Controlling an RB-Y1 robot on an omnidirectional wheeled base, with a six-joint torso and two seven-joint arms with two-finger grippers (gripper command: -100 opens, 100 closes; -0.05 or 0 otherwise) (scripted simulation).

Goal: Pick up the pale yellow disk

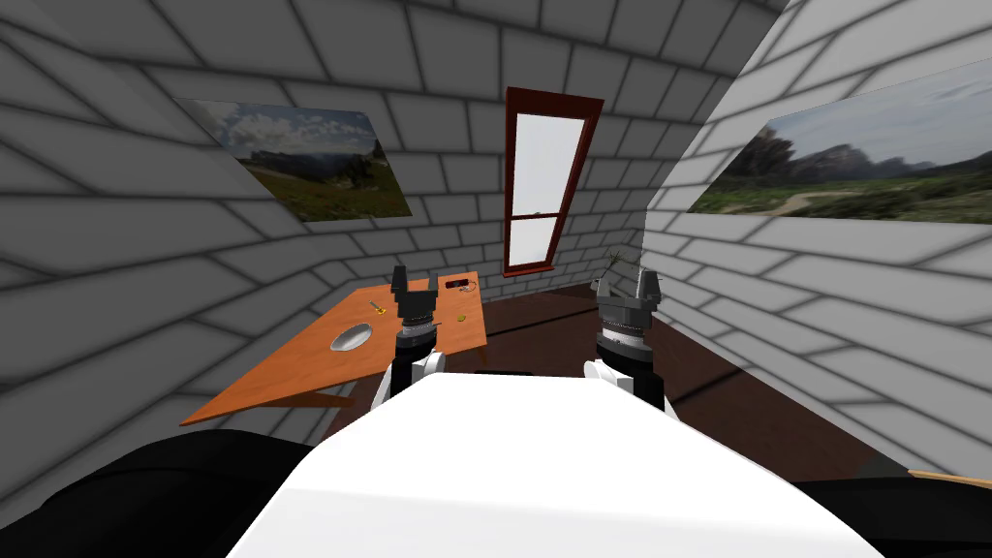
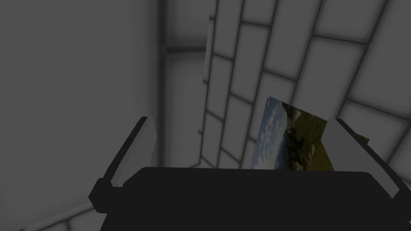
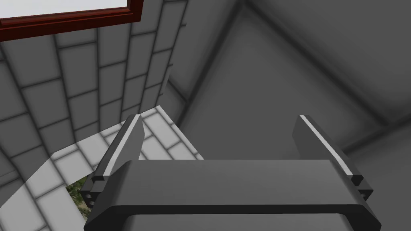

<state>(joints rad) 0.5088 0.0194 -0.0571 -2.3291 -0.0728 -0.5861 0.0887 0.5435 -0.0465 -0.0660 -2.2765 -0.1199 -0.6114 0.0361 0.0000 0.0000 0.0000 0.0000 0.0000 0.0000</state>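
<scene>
Pale yellow disk [image 1: 461, 316]: a tiny flat spot, yellow leaning to green, lying on the flat orange table [image 1: 291, 373]. It sits close to the table's right edge, towards the far end. It is too small to make out its rim, thickness or any surface marking; only its colour and roughly round outline can be read.

Other things on the table:
- A grey oval dish [image 1: 352, 336] lies mid-table, well apart from the disk.
- A small yellow object [image 1: 378, 307] lies beyond the dish; its shape cannot be told.
- A dark object with red on it [image 1: 458, 284] lies at the far end beyond the disk, with thin loops trailing beside it. What it is cannot be told.

Left gripper [image 1: 414, 285] [image 2: 241, 120]: raised in front of the table with its fingers pointing up and away from the tabletop. The fingers are spread wide with nothing between them. From the head camera, the arm stands before the middle of the table and covers a strip of it between the dish and the disk. The disk lies just to the right of the wrist, clear of it.

Right gripper [image 1: 625, 286] [image 3: 218, 118]: held up over the dark brown floor [image 1: 736, 387], well apart from the table. Its blades are also spread wide and empty. A thin twiggy plant [image 1: 612, 262] is partly hidden behind it, so its base and pot cannot be seen.

The table's near left corner runs down towards the wall, and its legs are mostly out of sight beneath the top.
</scene>
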